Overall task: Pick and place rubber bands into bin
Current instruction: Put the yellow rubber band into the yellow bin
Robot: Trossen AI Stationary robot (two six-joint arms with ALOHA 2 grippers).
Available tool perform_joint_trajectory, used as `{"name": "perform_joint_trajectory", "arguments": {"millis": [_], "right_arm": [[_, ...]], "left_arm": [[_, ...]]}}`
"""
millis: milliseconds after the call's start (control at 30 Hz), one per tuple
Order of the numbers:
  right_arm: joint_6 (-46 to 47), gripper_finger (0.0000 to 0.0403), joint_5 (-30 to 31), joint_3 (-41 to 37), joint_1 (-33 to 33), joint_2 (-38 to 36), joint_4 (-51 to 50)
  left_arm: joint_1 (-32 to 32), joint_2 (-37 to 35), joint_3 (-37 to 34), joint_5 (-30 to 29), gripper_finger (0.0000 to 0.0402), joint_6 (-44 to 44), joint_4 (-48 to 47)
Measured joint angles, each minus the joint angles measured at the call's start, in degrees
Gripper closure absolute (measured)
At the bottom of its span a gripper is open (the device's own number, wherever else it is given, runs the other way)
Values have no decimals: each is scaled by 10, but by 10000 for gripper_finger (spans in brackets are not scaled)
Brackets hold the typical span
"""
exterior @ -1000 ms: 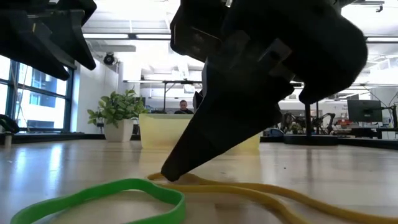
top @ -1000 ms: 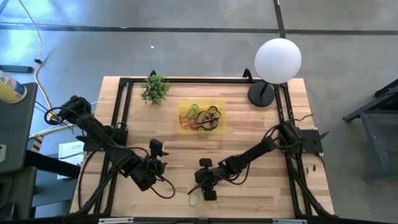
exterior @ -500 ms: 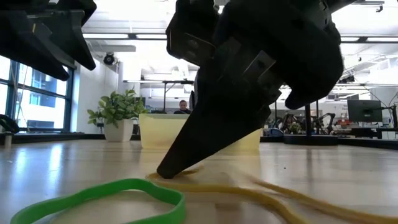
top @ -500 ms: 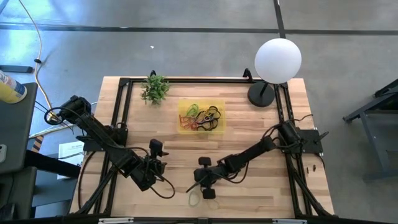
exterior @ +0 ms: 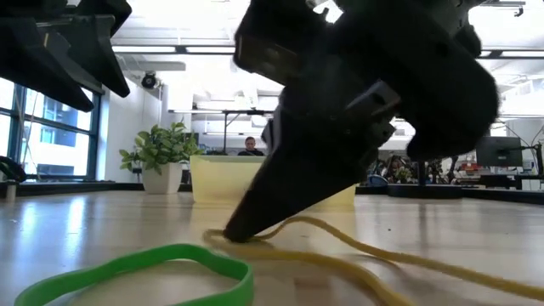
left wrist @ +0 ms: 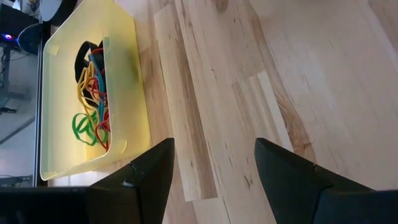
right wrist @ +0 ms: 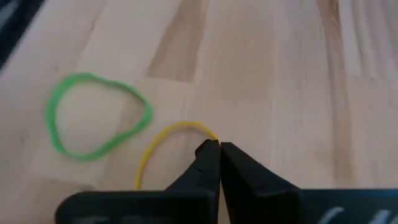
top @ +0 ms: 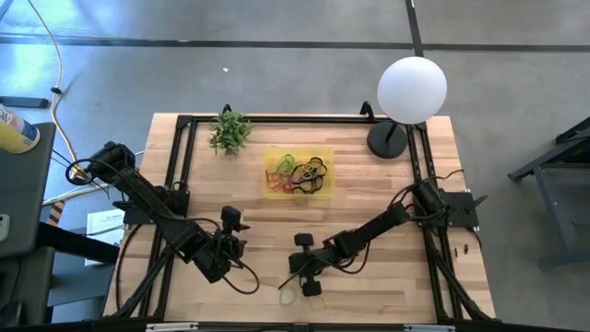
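On the wood near the table's front edge lie a green rubber band and a yellow rubber band, side by side and flat. My right gripper stands over them, slanting down, shut on the yellow one. The same pair shows in the low view as the green band and the yellow band. The yellow bin sits toward the table's far side with several coloured bands inside. My left gripper hangs open above the table, left of the right one, holding nothing. My right gripper pinches the yellow band's curved end between its two fingertips. The fingers slant down from the table's right and far side. Beside the fingertips the band arches up off the wood; the remainder trails slack on the table.
A small green plant stands at the far left, a lamp with a white globe at the far right. A black frame runs along the table's edges. Bare wood lies between the grippers and the bin.
The yellow band lay flat on the wood; now the stretch beside my right gripper's fingertips bows up in an arc while its other end stays on the table. The green band has not moved.
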Motion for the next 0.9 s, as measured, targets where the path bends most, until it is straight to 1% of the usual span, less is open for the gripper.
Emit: {"name": "perform_joint_trajectory", "arguments": {"millis": [100,433,600,733,900], "right_arm": [[-17,401,14,-1,1,-15,-14],[-35,402,93,-1,11,-58,-60],[-38,402,116,0,16,-68,-62],[-41,402,122,0,17,-70,-66],[-54,402,154,0,20,-80,-69]], "left_arm": [[0,0,0,0,190,0,0],[0,0,0,1,190,0,0],[0,0,0,1,190,-2,0],[0,0,0,2,190,-2,1],[0,0,0,2,190,-2,1]]}}
